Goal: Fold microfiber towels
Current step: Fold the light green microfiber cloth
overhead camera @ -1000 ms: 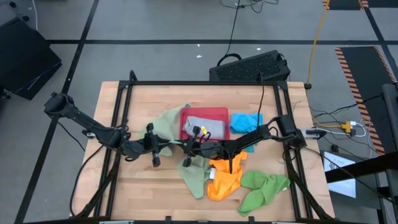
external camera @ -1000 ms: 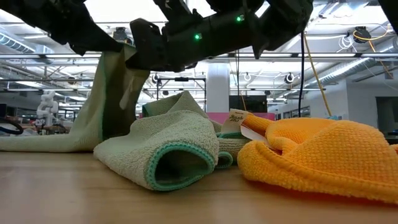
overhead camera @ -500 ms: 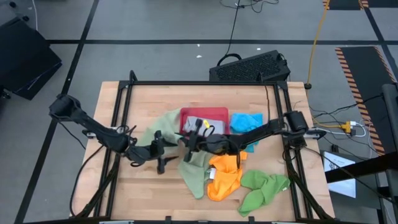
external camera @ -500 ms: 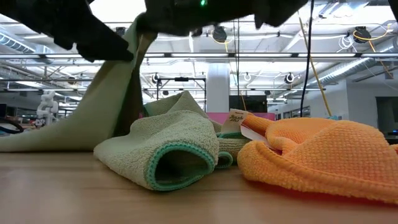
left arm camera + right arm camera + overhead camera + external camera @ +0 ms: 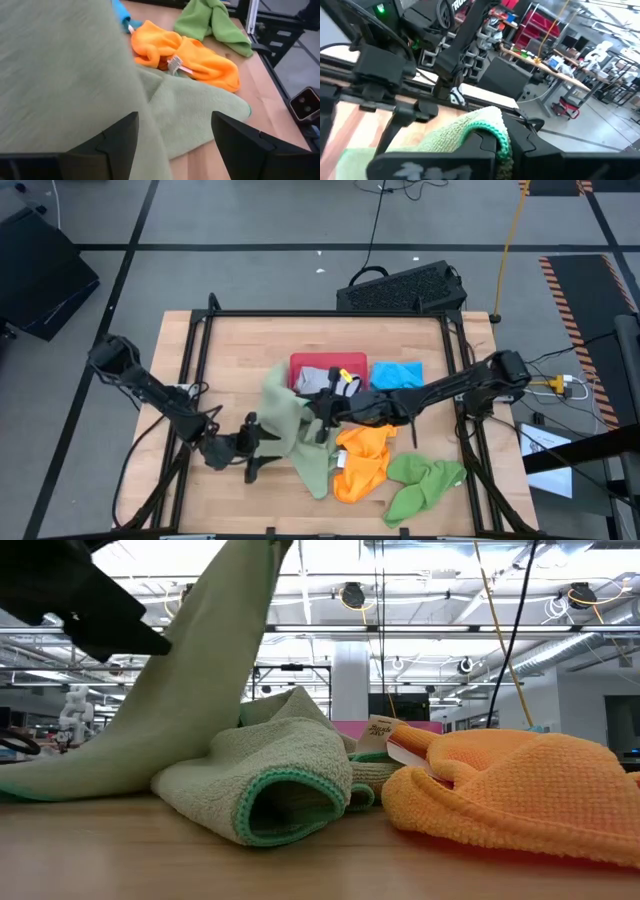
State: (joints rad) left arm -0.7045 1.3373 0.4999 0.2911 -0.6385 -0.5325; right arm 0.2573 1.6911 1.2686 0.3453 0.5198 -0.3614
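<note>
Sage green towel (image 5: 283, 412): pale sage, plain, darker teal-green stitched edge.
Second sage green towel (image 5: 312, 465): same pale sage, plain, teal-green hem visible in the low view.
Orange towel (image 5: 362, 462): bright orange, plain, with a white label.
Bright green towel (image 5: 422, 483): vivid grass green, plain.
Bright blue towel (image 5: 396, 374): bright sky blue, plain.
Grey-blue towel (image 5: 320, 379): muted grey-blue, plain.
Tray (image 5: 328, 361): red, plain.
Worktop (image 5: 245, 350): light natural wood in narrow strips, framed in black.
Left gripper (image 5: 254, 456): black.
Right gripper (image 5: 322, 412): black.
Large case: black.
Floor (image 5: 240, 220): grey, crossed by dark lines.
</note>
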